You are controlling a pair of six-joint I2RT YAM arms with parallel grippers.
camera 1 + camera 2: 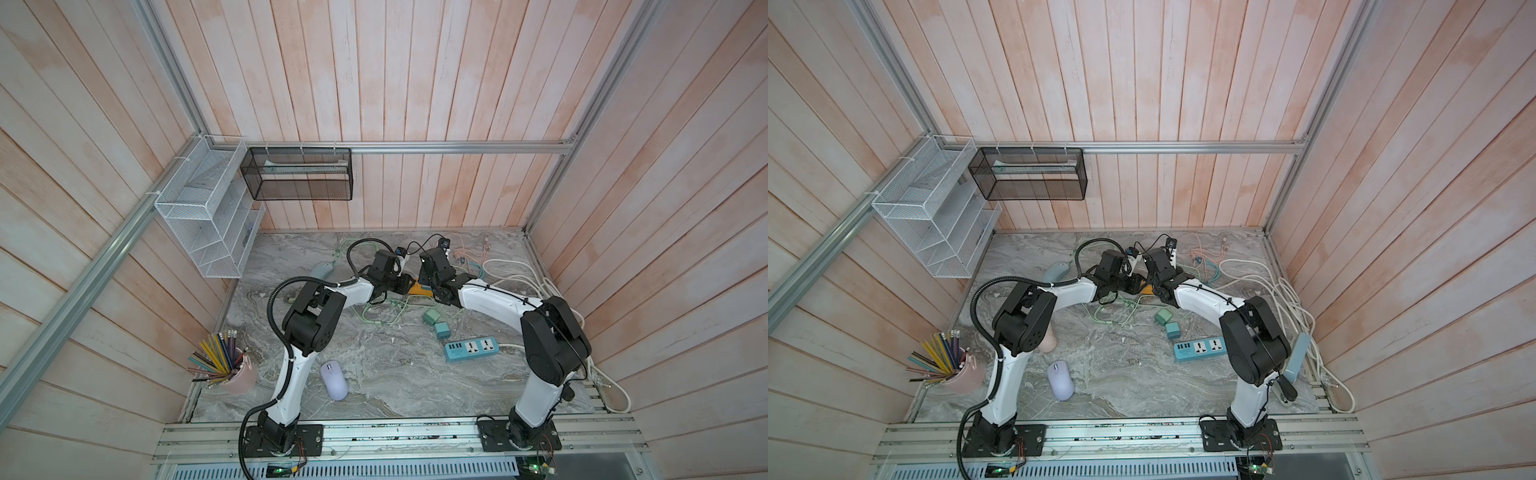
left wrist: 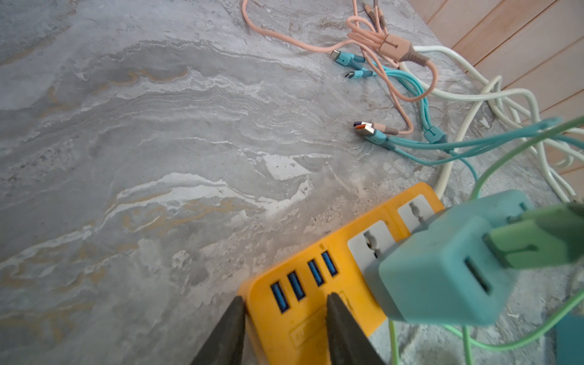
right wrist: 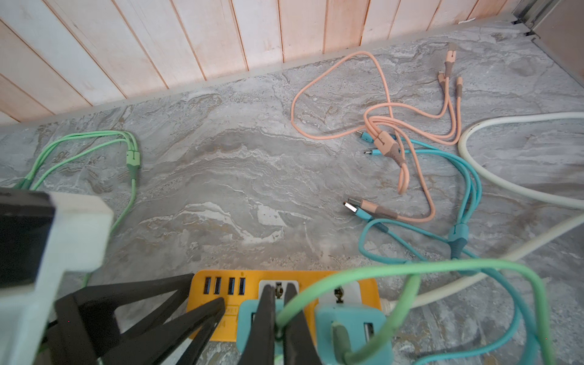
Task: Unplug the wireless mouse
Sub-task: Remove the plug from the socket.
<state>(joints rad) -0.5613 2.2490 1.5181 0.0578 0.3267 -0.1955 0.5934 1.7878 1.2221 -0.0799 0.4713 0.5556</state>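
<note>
Right gripper (image 3: 279, 287), tilted low over yellow power strip (image 3: 251, 284), clenched on green cable (image 3: 410, 267).

Right gripper (image 3: 279, 295) closed, left gripper (image 2: 284, 298) spread

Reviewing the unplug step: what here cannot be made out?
Whether the green cable reaches the grey-blue mouse: arms cover its run, both top views.
What exactly the right gripper pinches: its fingers cover that spot, right wrist view.
Teal adapter: blurred, left wrist view.

Your cameras
Both top views overlook the whole desk (image 1: 395, 374); both wrist views, close in, share the power strip (image 2: 309, 316).
</note>
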